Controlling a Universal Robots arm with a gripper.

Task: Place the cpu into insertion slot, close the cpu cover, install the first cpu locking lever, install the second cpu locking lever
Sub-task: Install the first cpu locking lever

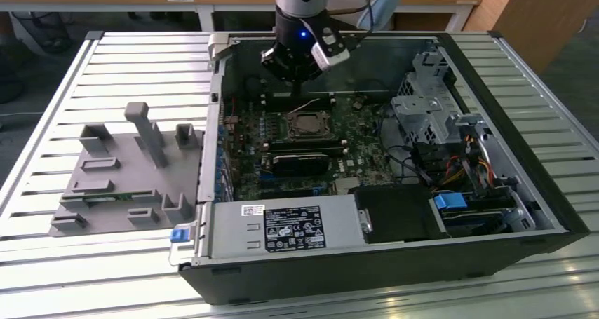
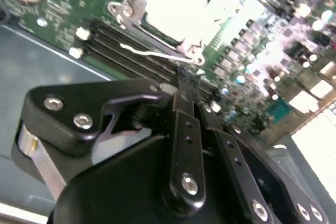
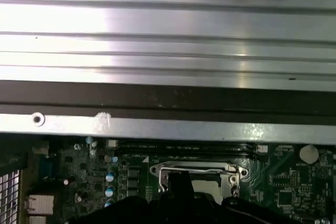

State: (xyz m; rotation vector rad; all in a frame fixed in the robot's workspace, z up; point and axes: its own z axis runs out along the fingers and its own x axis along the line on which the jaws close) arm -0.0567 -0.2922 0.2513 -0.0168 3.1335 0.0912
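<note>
Hovering with hand (image 2: 184, 85) just above insertion slot (image 1: 290, 127), fingers pressed together, gripping nothing. Seeing cpu (image 2: 176, 6) seated in slot, cpu cover (image 2: 134, 4) apparently down over it. Looks like first-lever step: wire locking lever (image 2: 152, 53) loose beside socket, needs pressing down and tucking under catch. Can't make out second lever or catch, blocked by hand.
</note>
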